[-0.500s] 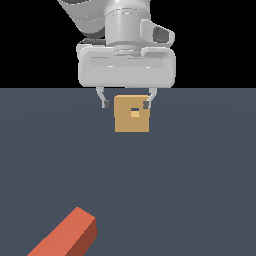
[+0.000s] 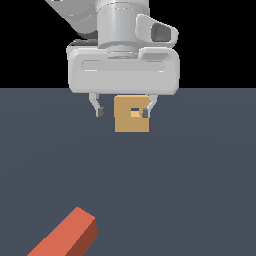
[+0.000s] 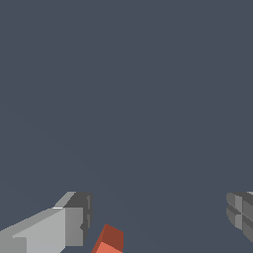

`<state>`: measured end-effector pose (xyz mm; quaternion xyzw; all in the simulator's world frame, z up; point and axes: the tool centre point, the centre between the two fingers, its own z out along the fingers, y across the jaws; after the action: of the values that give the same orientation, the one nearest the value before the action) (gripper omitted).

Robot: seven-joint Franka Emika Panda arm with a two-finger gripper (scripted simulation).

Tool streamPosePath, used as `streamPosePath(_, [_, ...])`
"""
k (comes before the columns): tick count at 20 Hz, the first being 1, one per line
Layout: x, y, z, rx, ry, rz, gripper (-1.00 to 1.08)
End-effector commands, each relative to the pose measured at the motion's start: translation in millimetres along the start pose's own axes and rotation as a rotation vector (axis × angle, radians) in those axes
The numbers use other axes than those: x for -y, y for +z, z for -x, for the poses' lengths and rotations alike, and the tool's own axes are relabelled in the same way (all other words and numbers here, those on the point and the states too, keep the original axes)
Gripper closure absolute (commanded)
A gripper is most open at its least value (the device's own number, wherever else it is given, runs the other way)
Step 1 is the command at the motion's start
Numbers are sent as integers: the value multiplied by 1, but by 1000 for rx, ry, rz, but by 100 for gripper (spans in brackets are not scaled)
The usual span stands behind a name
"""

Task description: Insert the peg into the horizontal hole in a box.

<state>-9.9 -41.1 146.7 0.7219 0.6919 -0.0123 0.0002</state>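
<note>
Exterior view: the white, blocky parallel gripper (image 2: 122, 111) of the robot arm hangs in the upper centre of the frame, its two short dark-tipped fingers (image 2: 99, 111) pointing down and spread wide, with nothing between them. Behind the fingers, at centre frame, stands the small tan square box (image 2: 132, 120) on the flat dark blue-grey table surface (image 2: 200, 175); the right-hand fingertip overlaps the box's face in the picture, but contact cannot be judged. The small squarish hole (image 2: 135, 112), lighter orange inside, sits near the middle of the box's facing side. The long red-orange square-section peg (image 2: 67, 237) lies on the table in the lower left of the frame, well apart from the box and gripper, running off the bottom edge; its other end is out of view.

Wrist view: both fingers appear at the lower corners, far apart, with one red-orange peg end (image 3: 108, 241) showing at the lower edge between them.
</note>
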Motion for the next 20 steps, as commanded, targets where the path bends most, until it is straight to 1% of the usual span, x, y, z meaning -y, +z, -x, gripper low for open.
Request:
streamPosePath(1, [5, 9, 29, -1, 51, 1, -92])
streamPosePath(5, [22, 28, 90, -5, 162, 4, -92])
streamPosePath(8, [42, 46, 142, -8, 259, 7, -92])
streamPosePath(11, [61, 61, 183, -12, 338, 10, -92])
streamPosePath(15, [82, 75, 218, -16, 410, 11, -92])
streamPosePath(17, [89, 80, 230, -17, 434, 12, -92])
streamPosePath(20, [96, 84, 239, -19, 454, 12, -92])
